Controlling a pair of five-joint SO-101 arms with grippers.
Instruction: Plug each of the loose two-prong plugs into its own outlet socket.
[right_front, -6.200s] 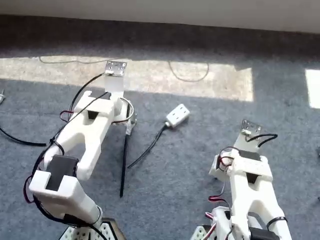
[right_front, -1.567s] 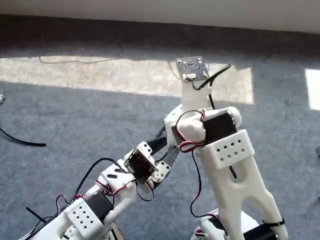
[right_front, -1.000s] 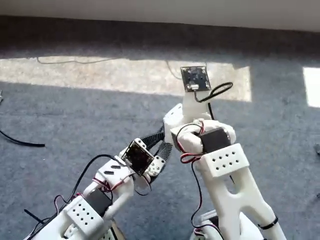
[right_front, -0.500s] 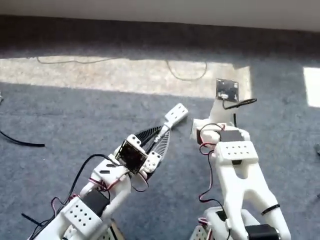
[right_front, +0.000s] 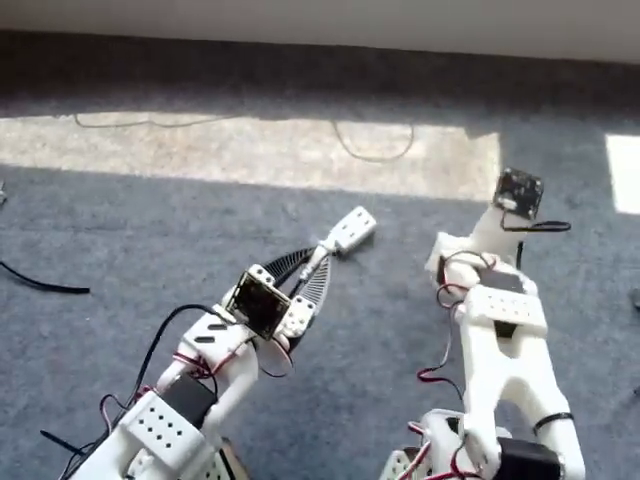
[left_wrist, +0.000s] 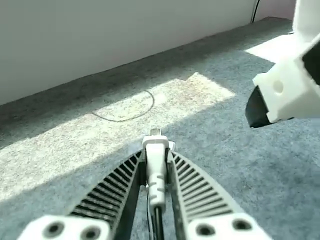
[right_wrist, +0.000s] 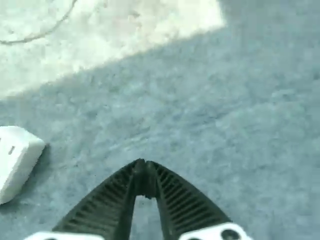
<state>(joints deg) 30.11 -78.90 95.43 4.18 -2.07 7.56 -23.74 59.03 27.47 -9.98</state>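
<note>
On the grey carpet lies a white outlet block (right_front: 352, 228), also at the edge of the right wrist view (right_wrist: 15, 160). My left gripper (right_front: 318, 256) (left_wrist: 156, 152) is shut on a white two-prong plug (left_wrist: 156, 172) with a black cord. The plug's tip points at the near end of the block; I cannot tell whether the prongs are inside. My right gripper (right_wrist: 145, 176) is shut on nothing, low over bare carpet to the right of the block. The right arm (right_front: 495, 310) stands apart from the left one.
Thin cables (right_front: 375, 150) curl on the sunlit strip of carpet at the back. A black cable (right_front: 45, 282) lies at the far left. The wall's foot runs along the back. Open carpet lies between the two arms.
The right arm has swung off to the right, uncovering the outlet block. My left gripper, still shut on the plug, has edged forward toward the block.
</note>
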